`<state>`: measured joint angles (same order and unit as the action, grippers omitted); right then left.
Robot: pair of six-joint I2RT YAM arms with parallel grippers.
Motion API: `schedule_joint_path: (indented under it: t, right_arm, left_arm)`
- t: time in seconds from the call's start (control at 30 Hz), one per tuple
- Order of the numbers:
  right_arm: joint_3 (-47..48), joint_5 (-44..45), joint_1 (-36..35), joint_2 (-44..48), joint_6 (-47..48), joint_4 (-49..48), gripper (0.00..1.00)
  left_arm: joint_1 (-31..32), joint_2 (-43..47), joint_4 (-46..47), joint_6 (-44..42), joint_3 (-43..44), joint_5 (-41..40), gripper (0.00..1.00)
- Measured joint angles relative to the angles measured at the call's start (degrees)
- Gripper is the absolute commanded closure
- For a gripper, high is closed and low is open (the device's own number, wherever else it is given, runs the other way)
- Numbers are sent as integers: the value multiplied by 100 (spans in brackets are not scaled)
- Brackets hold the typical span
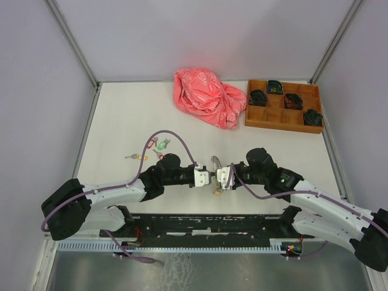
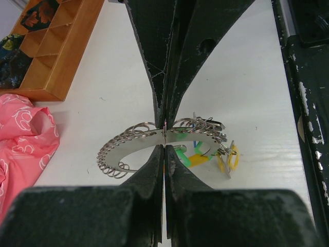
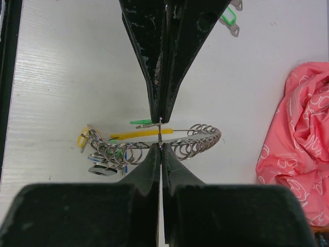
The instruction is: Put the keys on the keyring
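Observation:
The keyring (image 1: 215,162) is a silvery loop lined with small rings, lifted at the table's near middle between both arms. My left gripper (image 1: 204,177) is shut on its flat band (image 2: 128,149) from the left. From the right, my right gripper (image 1: 223,177) pinches it too, beside a yellow band (image 3: 133,135). Keys with yellow (image 2: 230,157) and green (image 2: 182,154) tags hang bunched on the ring. Loose keys lie further left on the table: a green-tagged one (image 1: 161,144), a red-tagged one (image 1: 159,155) and a yellow-tagged one (image 1: 139,157).
A crumpled pink bag (image 1: 209,97) lies at the back middle. A wooden compartment tray (image 1: 282,126) with small black bundles stands at the back right. A black rail (image 1: 206,224) runs along the near edge between the arm bases.

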<state>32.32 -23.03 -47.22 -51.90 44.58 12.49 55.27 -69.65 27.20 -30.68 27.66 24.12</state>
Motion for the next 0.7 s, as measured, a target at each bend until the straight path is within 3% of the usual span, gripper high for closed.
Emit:
schedule_joint_path:
  t: [0.7]
  right_arm:
    - [-61, -96, 9, 31, -181, -151, 99]
  left_arm:
    - [22, -9, 428, 219, -35, 149, 97]
